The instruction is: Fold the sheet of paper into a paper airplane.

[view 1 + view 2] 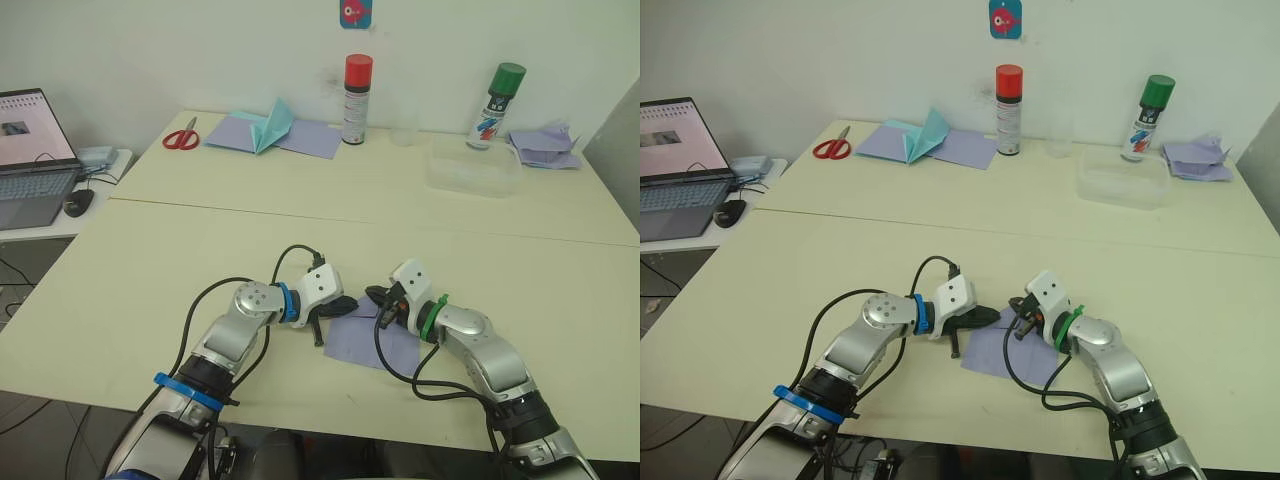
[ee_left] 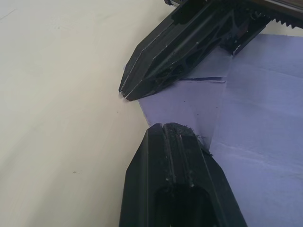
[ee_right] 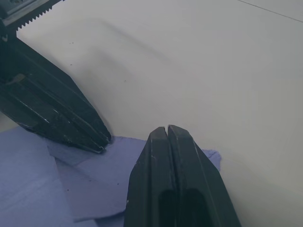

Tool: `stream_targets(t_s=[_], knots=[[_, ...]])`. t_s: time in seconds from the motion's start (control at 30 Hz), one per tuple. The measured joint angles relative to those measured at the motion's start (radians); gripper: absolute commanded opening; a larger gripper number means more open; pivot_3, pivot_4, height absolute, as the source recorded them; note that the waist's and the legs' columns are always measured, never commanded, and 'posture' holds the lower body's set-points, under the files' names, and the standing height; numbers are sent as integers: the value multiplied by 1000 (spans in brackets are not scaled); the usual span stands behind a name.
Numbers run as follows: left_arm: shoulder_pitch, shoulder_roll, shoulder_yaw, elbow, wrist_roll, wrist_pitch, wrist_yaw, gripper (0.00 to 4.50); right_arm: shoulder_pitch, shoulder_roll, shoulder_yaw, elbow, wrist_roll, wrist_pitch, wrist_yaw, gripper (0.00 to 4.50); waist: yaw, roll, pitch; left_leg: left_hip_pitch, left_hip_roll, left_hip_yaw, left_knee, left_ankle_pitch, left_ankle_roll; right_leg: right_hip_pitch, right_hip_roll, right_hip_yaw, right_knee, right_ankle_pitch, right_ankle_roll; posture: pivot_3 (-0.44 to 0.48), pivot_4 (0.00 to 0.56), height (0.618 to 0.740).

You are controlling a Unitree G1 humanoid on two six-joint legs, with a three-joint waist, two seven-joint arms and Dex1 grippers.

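Observation:
The sheet of paper (image 1: 352, 342), pale lavender-blue with straight creases, lies near the table's front edge between my two arms. One corner flap is folded over (image 3: 90, 189). My left gripper (image 1: 343, 304) is shut, and its tip rests on the sheet's far-left corner (image 2: 189, 109). My right gripper (image 1: 378, 296) is also shut, its tip at the sheet's far edge, a few centimetres from the left tip. The two grippers point toward each other. Nothing is pinched between either pair of fingers. A finished paper airplane lies at the back of the table.
At the back of the table lie red scissors (image 1: 181, 137), a teal paper airplane on lavender sheets (image 1: 268, 128), a red-capped can (image 1: 356, 98), a green-capped can (image 1: 497, 104), a clear tub (image 1: 472, 170) and crumpled lavender paper (image 1: 545, 147). A laptop (image 1: 30, 165) sits at far left.

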Motion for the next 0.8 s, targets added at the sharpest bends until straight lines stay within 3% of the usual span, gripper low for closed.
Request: stream_targets(t_s=[0.23,0.5,0.6,0.8], knots=[[5,-69,56,24,-48,54,20,21,-1,-4,-1,1,0,-1,6,0,0,0,0,-1,0,0,0,0,0,0,0,0,0,0,0,0,150,740],[-60,-92,39,82,-22,80,22,21,-2,-4,7,-1,-3,0,11,0,0,0,0,-1,0,0,0,0,0,-1,2,0,0,0,0,0,150,740],[-53,-66,23,54,-20,93,1,21,-5,-4,9,-1,-5,0,11,0,0,0,0,-1,0,0,0,0,0,0,2,0,0,0,0,0,150,740],[56,84,30,-125,-43,156,-75,21,-6,-4,19,-1,-5,-1,13,0,-3,1,-1,2,2,0,-3,0,-1,0,2,0,0,-1,-1,0,150,740]])
